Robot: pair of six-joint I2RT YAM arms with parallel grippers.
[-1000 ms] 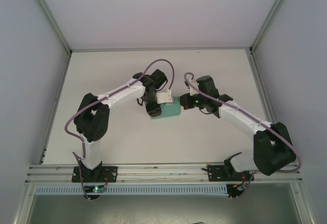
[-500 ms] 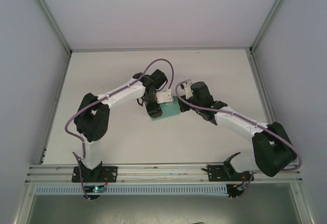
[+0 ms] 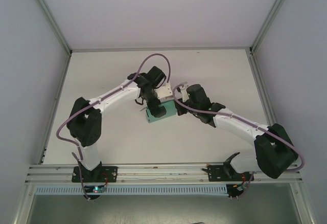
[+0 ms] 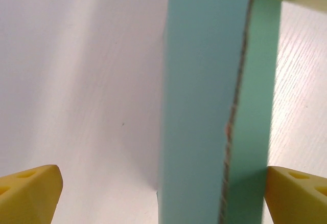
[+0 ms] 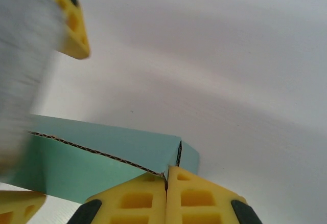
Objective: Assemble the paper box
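Two arms meet over the middle of the white tabletop (image 3: 102, 70). The left arm (image 3: 110, 97) and right arm (image 3: 240, 124) both bend inward so their tips reach the one thing you are working on, the teal paper box (image 3: 166, 115). It is held up above the tabletop between them, already folded into a low block, not a flat sheet. Your left fingers (image 4: 28, 191) are spread wide and straddle the paper box (image 4: 199, 106). One pad lies just beside its wall and the other is well clear, so nothing is gripped. I'd judge this to be a hand that has let go of it and is moving away. Your right fingers (image 5: 196, 198) are pressed together with the thin cardboard edge of the paper box between them. Their tips touch the corner of the paper box (image 5: 102, 157) right at the raw corrugated seam, so they are likely holding the box up by that corner.
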